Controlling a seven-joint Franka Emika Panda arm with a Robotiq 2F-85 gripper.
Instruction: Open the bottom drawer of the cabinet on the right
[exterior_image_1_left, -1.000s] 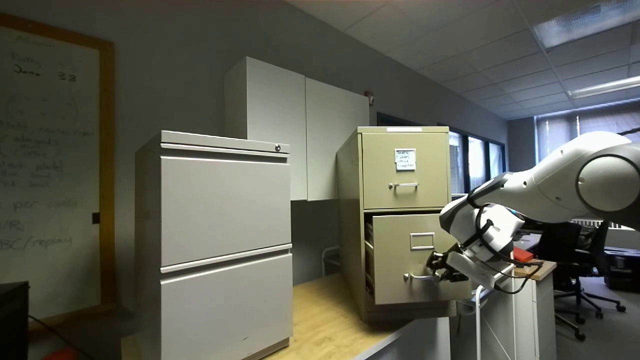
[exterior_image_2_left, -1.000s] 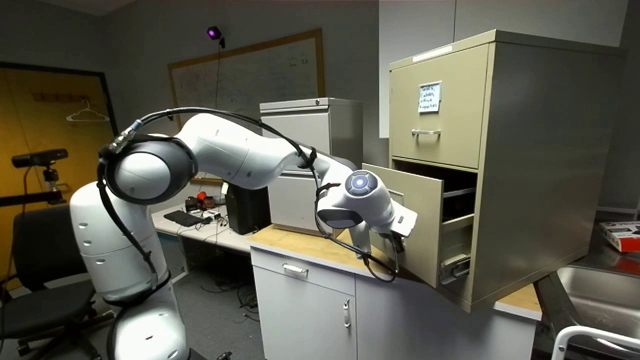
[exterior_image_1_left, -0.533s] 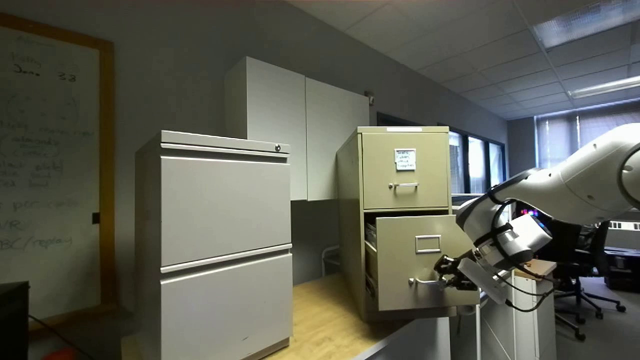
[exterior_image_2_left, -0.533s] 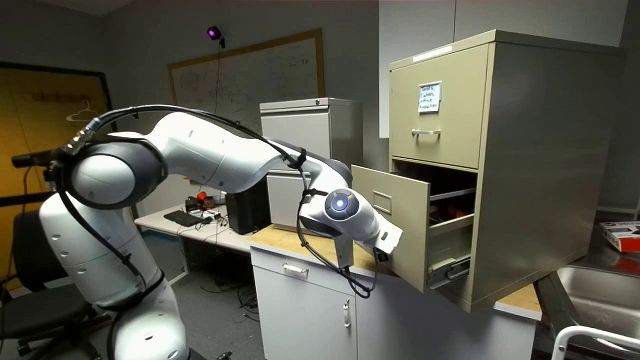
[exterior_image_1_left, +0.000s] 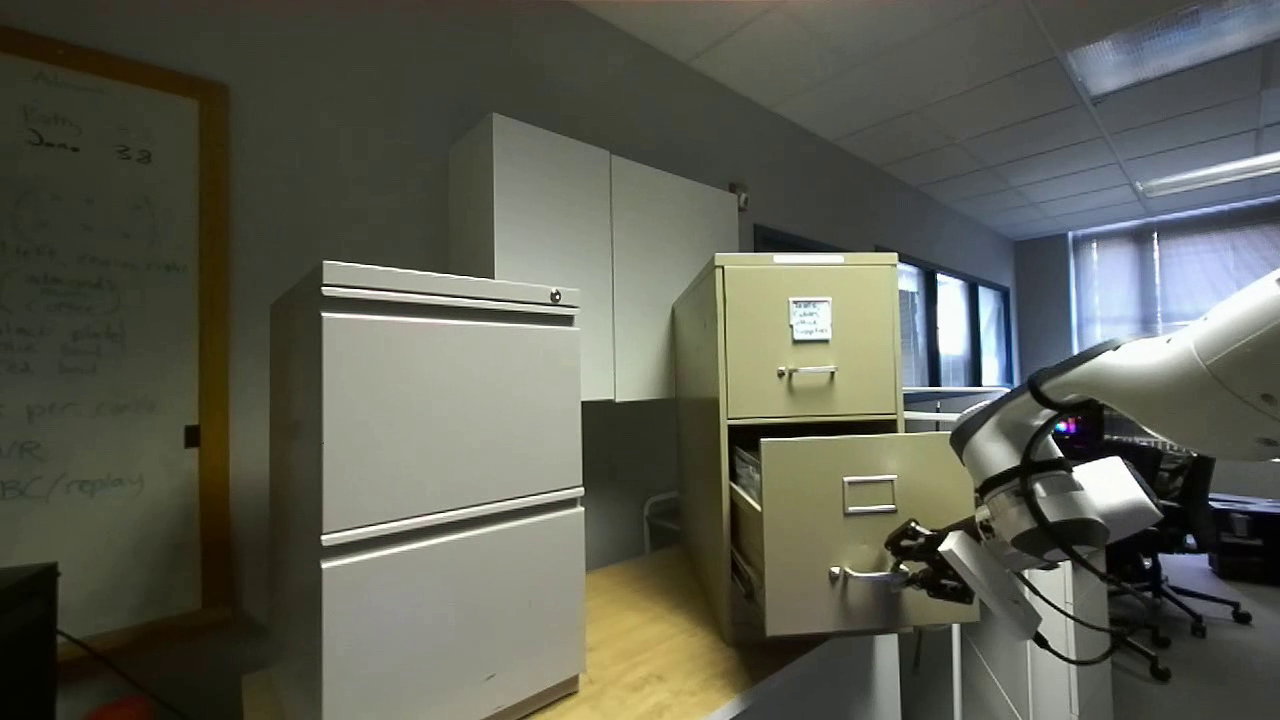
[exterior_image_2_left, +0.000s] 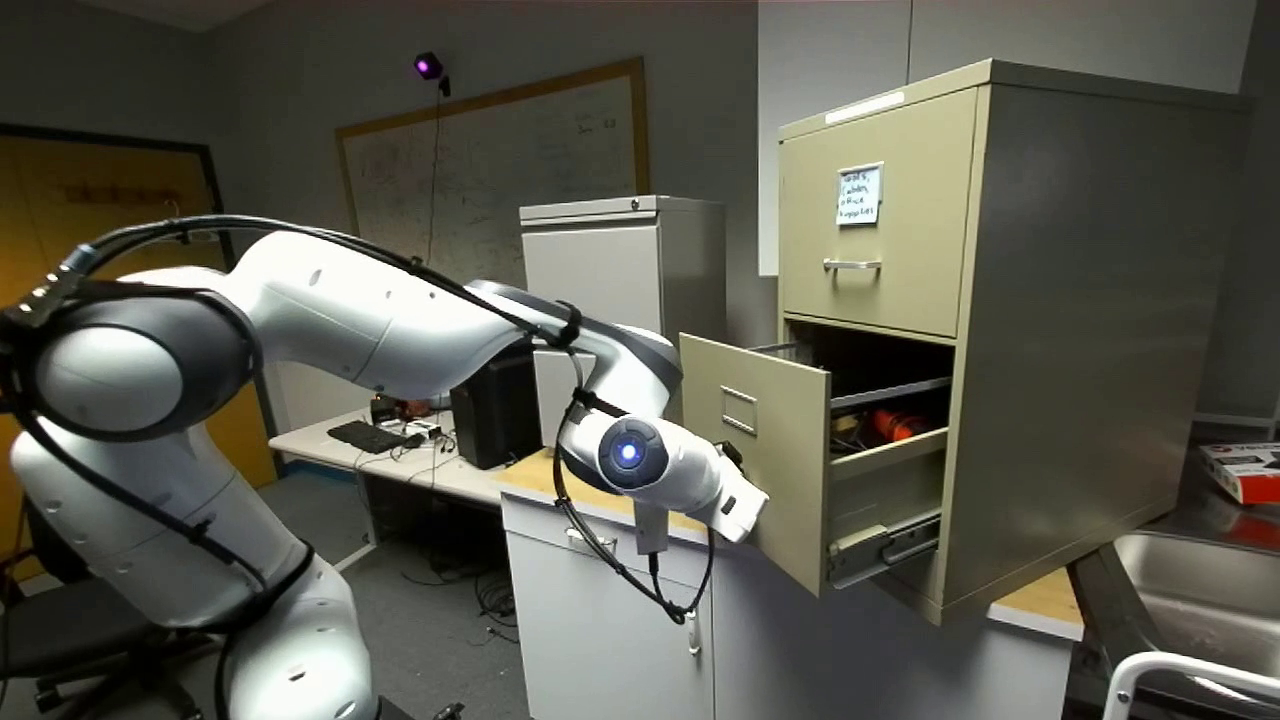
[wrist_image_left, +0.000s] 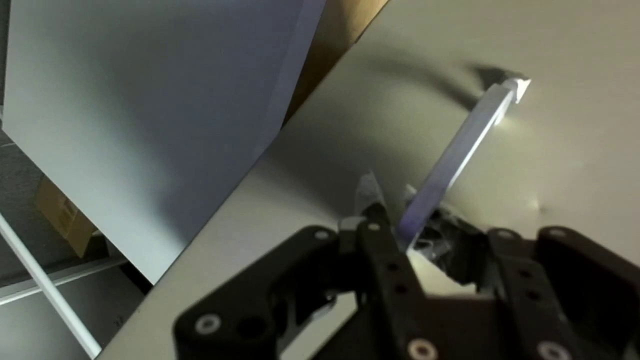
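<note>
The beige cabinet (exterior_image_1_left: 698, 450) stands on the counter and also shows in an exterior view (exterior_image_2_left: 1080, 330). Its bottom drawer (exterior_image_1_left: 820, 520) is pulled well out; an orange item (exterior_image_2_left: 897, 425) shows inside. The drawer front fills much of the wrist view (wrist_image_left: 565, 150). The upper drawer (exterior_image_1_left: 760, 350), with white paper, is closed. My gripper (exterior_image_1_left: 900, 560) is at the right end of the drawer's handle (exterior_image_1_left: 862, 575). In the wrist view, the fingers (wrist_image_left: 390, 190) are on either side of the handle (wrist_image_left: 465, 140), shut on it. In an exterior view the hand hides the handle.
A wider pale grey cabinet (exterior_image_1_left: 450, 420) stands left of the beige one on the wooden counter (exterior_image_1_left: 650, 625). White cupboards (exterior_image_2_left: 610, 620) are below the counter. A sink (exterior_image_2_left: 1150, 575) and a white rail (exterior_image_2_left: 1200, 672) are at the right in an exterior view.
My gripper has moved away from the cabinet, and the bottom drawer has come further out with it. More of the drawer's side rail and inside now shows.
</note>
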